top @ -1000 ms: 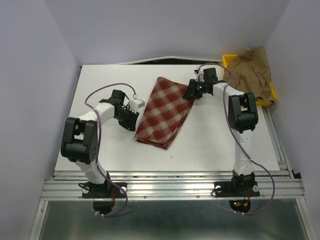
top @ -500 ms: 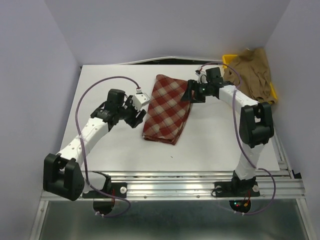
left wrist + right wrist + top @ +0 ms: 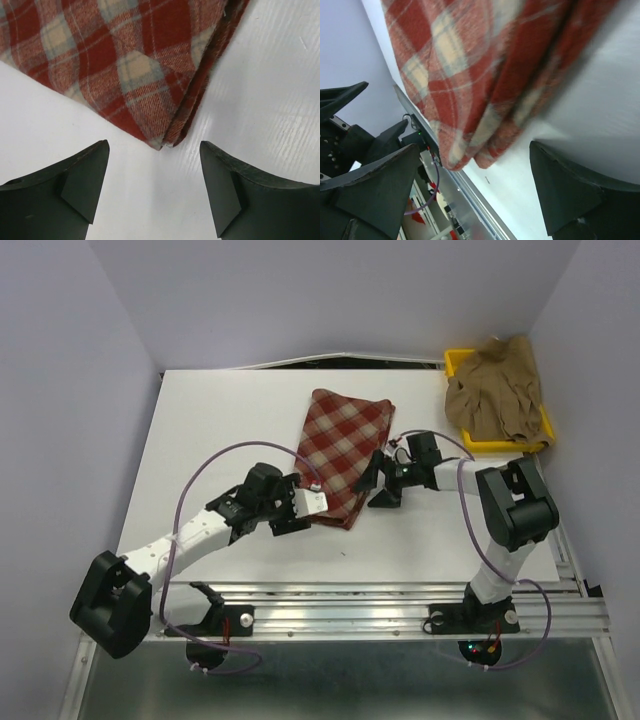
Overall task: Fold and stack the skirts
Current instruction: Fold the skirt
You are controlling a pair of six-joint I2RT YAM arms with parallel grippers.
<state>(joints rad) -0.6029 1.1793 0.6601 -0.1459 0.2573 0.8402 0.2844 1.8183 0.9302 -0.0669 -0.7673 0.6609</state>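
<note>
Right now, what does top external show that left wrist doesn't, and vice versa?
Only top external: the tan skirt heaped in the yellow tray at the far right, the right gripper open beside the right edge of the plaid skirt, and that skirt's whole folded outline.
Only left wrist: the stacked fabric layers at the skirt's near corner, lying between the fingertips and clear of both.
Both: the plaid skirt, the white table and the left gripper, open.
</note>
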